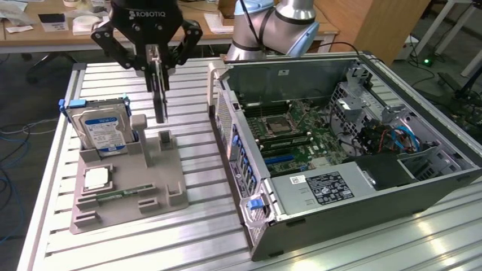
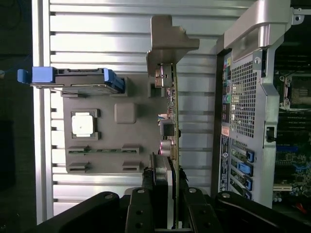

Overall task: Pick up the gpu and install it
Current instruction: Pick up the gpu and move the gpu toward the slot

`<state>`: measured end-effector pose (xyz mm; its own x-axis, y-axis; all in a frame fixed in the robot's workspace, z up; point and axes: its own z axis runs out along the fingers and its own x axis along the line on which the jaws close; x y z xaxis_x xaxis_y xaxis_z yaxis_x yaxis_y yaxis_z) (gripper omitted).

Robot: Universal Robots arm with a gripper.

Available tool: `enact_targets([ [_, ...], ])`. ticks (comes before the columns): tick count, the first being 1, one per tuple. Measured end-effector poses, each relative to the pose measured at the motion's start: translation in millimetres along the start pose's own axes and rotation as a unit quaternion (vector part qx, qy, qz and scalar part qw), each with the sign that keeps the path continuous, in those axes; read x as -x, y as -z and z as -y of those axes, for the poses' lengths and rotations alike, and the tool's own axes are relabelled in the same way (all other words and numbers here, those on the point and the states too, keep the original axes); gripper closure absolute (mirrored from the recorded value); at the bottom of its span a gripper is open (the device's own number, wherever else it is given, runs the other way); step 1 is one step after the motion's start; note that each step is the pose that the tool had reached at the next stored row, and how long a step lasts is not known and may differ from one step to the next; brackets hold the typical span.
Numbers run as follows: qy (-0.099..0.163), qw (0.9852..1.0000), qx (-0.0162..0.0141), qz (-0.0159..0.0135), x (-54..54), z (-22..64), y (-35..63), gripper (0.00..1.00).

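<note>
Ok, status. One gripper [image 1: 157, 61], its two fingers [image 2: 139, 209] pinching the gpu [image 1: 159, 96] by both faces, with the card sandwiched between them. The grip is on one end of the card.

One gpu: it's held edge-on and upright, hanging above the grey fixture tray [image 1: 162, 189] on the side of the tray nearer the case. Its lower edge sits just above a slotted post [image 1: 164, 139] and looks clear of it. The metal bracket [image 2: 167, 41] is at the far end of the card from the gripper.

Parts on the tray, three in total:
- One hard drive [image 1: 101, 132] with a blue label and blue side rails, standing on edge at the exterior view's left end of the tray.
- One square processor chip [image 1: 96, 178], flat in its pocket.
- One narrow green memory stick [image 1: 114, 195], on edge in a slot just beside the chip.

None of them touch the gpu.

One computer case [image 1: 376, 73], side panel off, open side up, just beside the tray on the exterior view's right. Inside:
- One motherboard [image 1: 312, 144].
- One processor socket [image 1: 280, 125].
- One grey power supply with a white label [image 1: 329, 189].
- Blue cables [image 1: 407, 138]; can't count them.
- Blue expansion slots; can't get an exact count of those either.

One blue latch [image 1: 256, 203] sits on the case's near corner.

One slatted aluminium table [image 1: 211, 237] carries the tray and the case. One arm [image 1: 290, 20] shows behind the case. One wooden desk [image 1: 45, 35] with papers sits at the back.
</note>
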<state>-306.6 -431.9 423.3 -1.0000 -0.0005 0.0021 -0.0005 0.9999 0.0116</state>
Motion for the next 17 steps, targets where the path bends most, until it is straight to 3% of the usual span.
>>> enact_targets([
  [13, 0.000, 1.0000, 0.0000, 0.0000, 0.0, -0.3, 25.2, 0.72],
  [17, 0.000, 1.0000, 0.0003, 0.0001, 0.0, -0.3, 26.3, 0.72],
])
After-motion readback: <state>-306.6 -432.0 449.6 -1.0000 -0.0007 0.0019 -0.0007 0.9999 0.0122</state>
